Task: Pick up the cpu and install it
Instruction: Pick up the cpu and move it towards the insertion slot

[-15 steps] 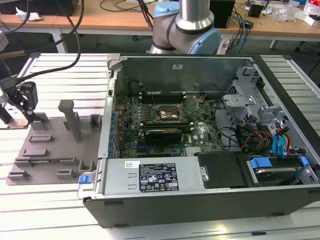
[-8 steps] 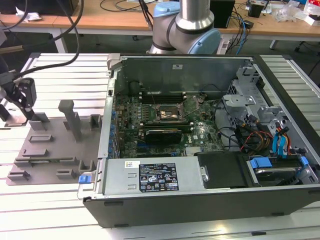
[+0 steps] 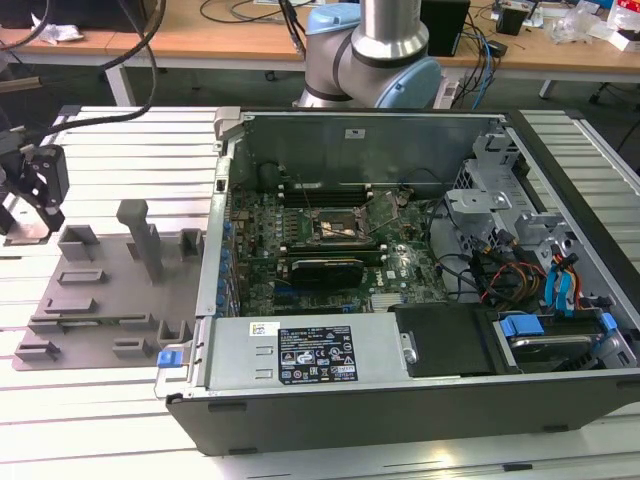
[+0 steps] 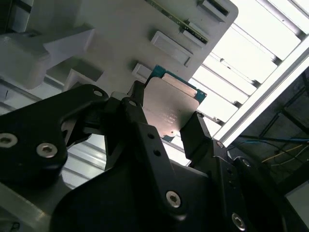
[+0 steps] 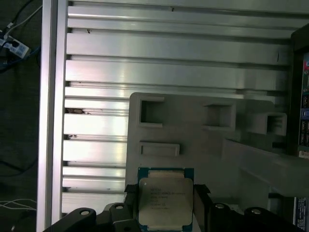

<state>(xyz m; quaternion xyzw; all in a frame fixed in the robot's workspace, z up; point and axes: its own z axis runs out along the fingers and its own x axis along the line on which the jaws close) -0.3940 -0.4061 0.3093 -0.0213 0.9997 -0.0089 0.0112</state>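
The cpu (image 4: 171, 108) (image 5: 165, 200) is a small square chip with a silvery metal top and a green edge. My gripper (image 4: 166, 115) (image 5: 165, 209) is shut on it, one black finger (image 4: 198, 136) pressing each of two opposite sides. In the exterior view the gripper (image 3: 40, 195) hangs at the far left, just off the left end of the grey tray (image 3: 100, 300). The motherboard's cpu socket (image 3: 338, 228) sits inside the open computer case, well off to the exterior view's right of the gripper.
The grey tray (image 5: 203, 145) has raised posts and shallow recesses. The open computer case (image 3: 400, 370) lies on a ribbed aluminium table (image 3: 110, 130). The arm's base (image 3: 375, 60) stands behind the case, with cables and desks beyond.
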